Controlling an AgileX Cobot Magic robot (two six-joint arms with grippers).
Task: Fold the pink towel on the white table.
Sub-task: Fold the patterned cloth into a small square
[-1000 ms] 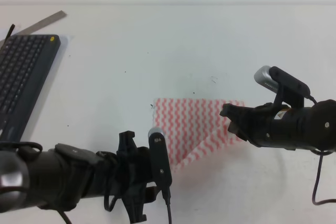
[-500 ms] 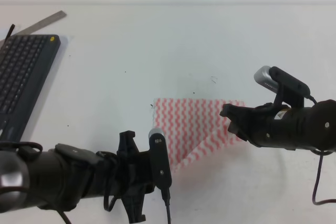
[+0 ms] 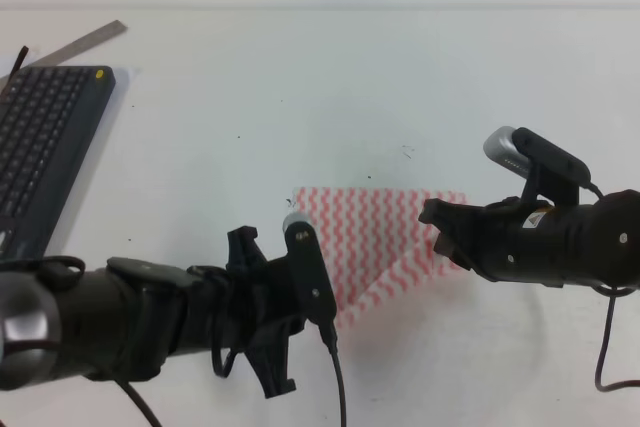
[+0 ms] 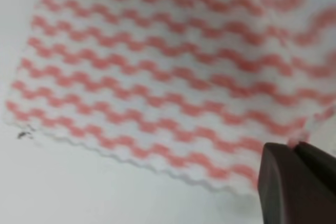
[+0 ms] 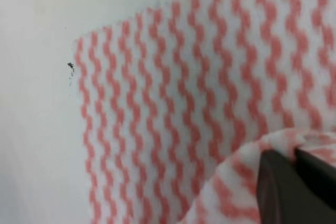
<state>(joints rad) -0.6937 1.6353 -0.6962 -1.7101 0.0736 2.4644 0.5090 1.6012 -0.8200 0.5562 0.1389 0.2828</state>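
Observation:
The pink towel (image 3: 375, 232) lies partly folded on the white table (image 3: 300, 97), white with pink wavy stripes. My left gripper (image 3: 322, 309) sits at its near left corner. In the left wrist view the gripper (image 4: 295, 150) is shut, pinching the towel's (image 4: 157, 66) near edge. My right gripper (image 3: 436, 222) is at the towel's right side. The right wrist view shows it (image 5: 294, 153) shut on a raised fold of the towel (image 5: 173, 103), while the rest lies flat.
A dark grey keyboard (image 3: 40, 157) lies at the far left edge of the table. A grey flat strip (image 3: 85, 42) rests behind it. Small dark specks (image 3: 407, 152) mark the tabletop beyond the towel. A cable hangs from the right arm (image 3: 605, 347).
My left arm has shifted forward and to the right, with its wrist camera now over the towel's near left corner. The right arm and the towel's right side have not moved.

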